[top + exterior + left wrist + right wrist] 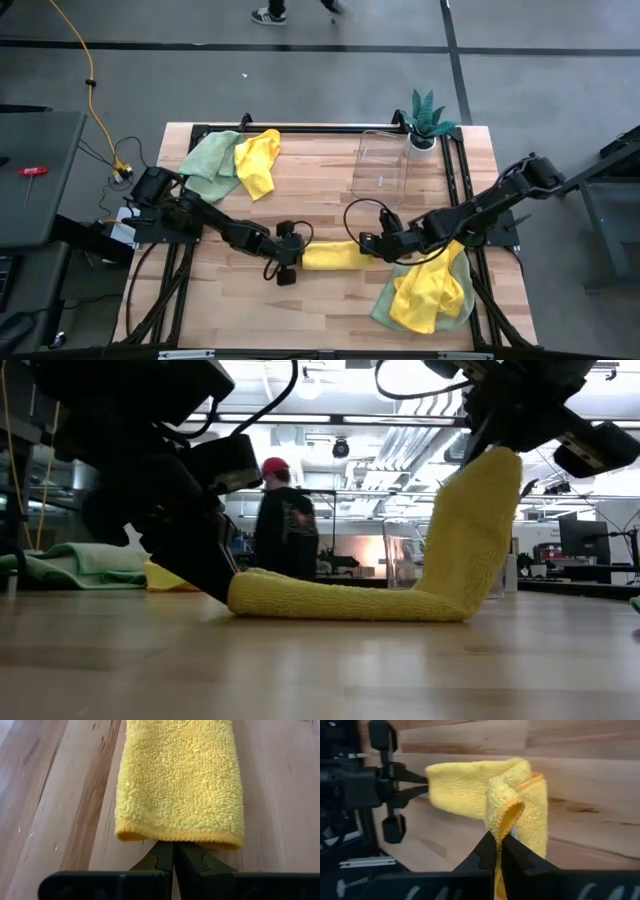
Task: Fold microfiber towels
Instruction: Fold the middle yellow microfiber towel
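My left gripper point(174, 862) sits closest in its wrist view, fingers pressed together and pinching the hemmed end of the yellow towel point(180, 780), which runs away from me flat along the table point(50, 810).

In my right wrist view, my right gripper point(499, 851) is likewise clamped on the opposite end of that towel point(470, 785), with the cloth curling up over my fingertips and my left arm showing beyond it.

From the low view, the towel point(340, 598) lies as a narrow band on the wood, its far end lifted upright under my right gripper point(500, 440) while my left gripper point(215, 575) pins the other end down. A person point(285, 525) stands in the room behind.

From above, the towel point(335, 255) stretches between both grippers near the table's middle. I judge it already folded lengthwise, with the crosswise fold under way (end to end, I'd guess). Much remains: a crumpled yellow and green heap point(430, 290) lies by my right arm, and another heap point(235, 160) at the far left. A clear bin point(380, 165) and potted plant point(428, 120) stand at the back.
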